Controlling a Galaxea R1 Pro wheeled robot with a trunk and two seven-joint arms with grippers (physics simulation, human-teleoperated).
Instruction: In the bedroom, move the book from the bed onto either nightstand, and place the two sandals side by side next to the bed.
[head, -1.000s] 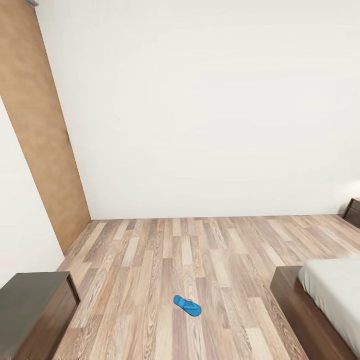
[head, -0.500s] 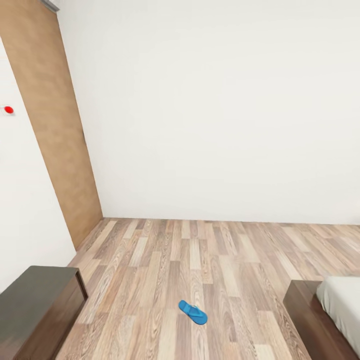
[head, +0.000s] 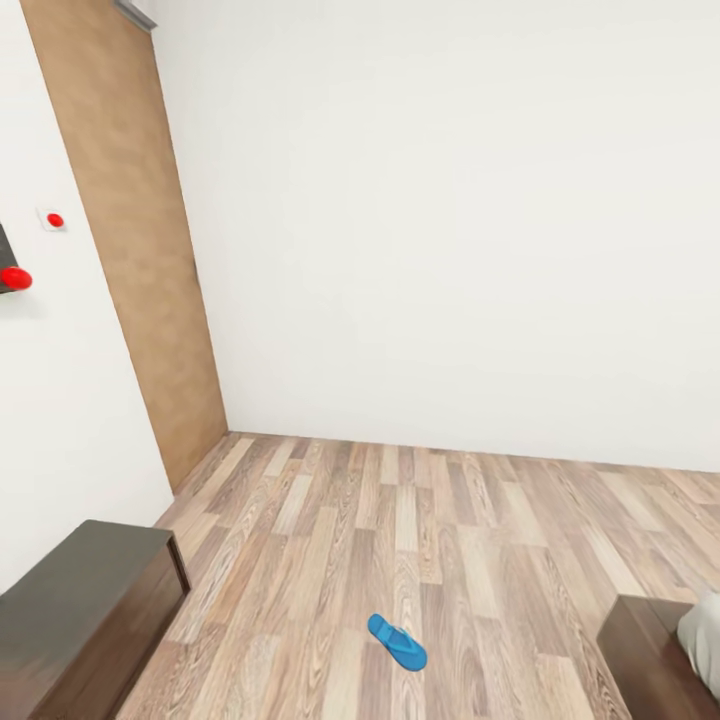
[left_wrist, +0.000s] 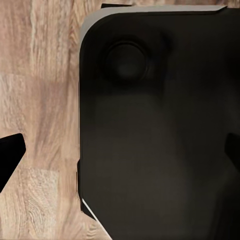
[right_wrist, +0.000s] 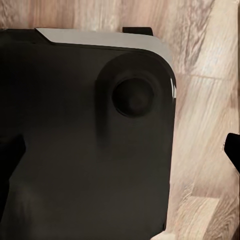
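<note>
while the head looks over the brown wood-plank floor (head: 450, 530), one thin bright blue flip-flop sandal (head: 397, 641) lies flat there.
it sits between the low dark brown cabinet (head: 80, 620) and the dark-framed bed corner (head: 650, 655); both end effectors are apart.

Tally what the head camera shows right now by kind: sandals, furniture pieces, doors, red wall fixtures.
Blue sandals: 1, the sandal on the wood floor
Dark wood furniture: 2, the low cabinet and the bed corner
Wooden doors: 1, the door
Red wall fixtures: 2, the small button and the red knob
Total: 6
</note>
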